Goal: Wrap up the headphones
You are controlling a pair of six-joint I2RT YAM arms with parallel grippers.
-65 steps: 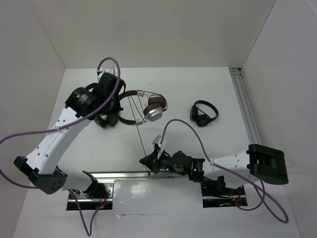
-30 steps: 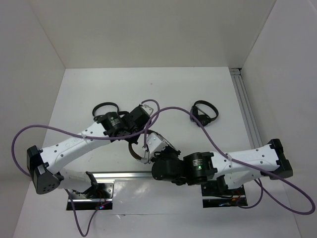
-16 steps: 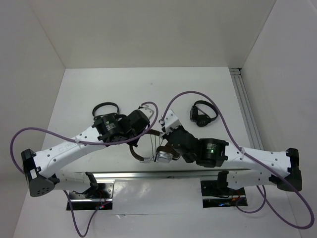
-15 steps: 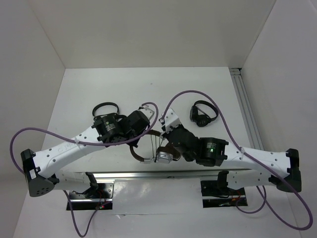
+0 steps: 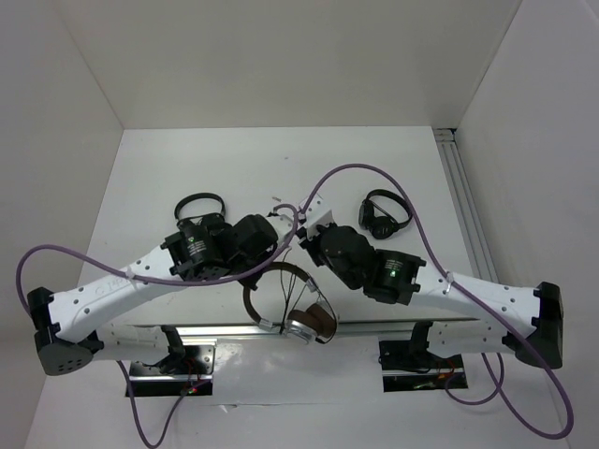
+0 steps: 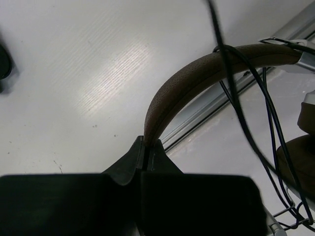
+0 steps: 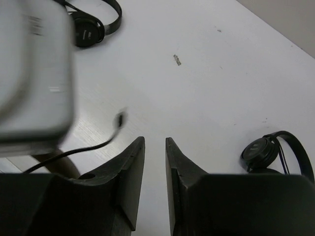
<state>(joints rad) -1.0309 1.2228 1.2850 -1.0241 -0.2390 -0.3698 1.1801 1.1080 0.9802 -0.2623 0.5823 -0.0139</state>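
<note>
The headphones (image 5: 281, 304) hang from my left gripper (image 5: 271, 258) near the front rail, with the silver cup (image 5: 301, 327) and a brown ear pad (image 5: 323, 321) lowest. In the left wrist view my left gripper (image 6: 147, 144) is shut on the brown headband (image 6: 197, 78). The thin black cable (image 6: 232, 55) loops round the band. My right gripper (image 5: 301, 224) is behind the headphones. Its jaws (image 7: 154, 141) stand slightly open with nothing between them. The cable's loose end (image 7: 119, 119) hangs blurred just left of the right gripper's fingers.
Two small all-black headphones lie on the table, one at the back right (image 5: 386, 213) and one at the back left (image 5: 198, 204). A metal rail (image 5: 234, 329) runs along the near edge, and another (image 5: 463, 201) along the right side. The two arms are close together mid-table.
My right gripper has let go of the cable, opened and pulled back from the headphones. The headphones have swung nearer the front rail, still held by my left gripper.
</note>
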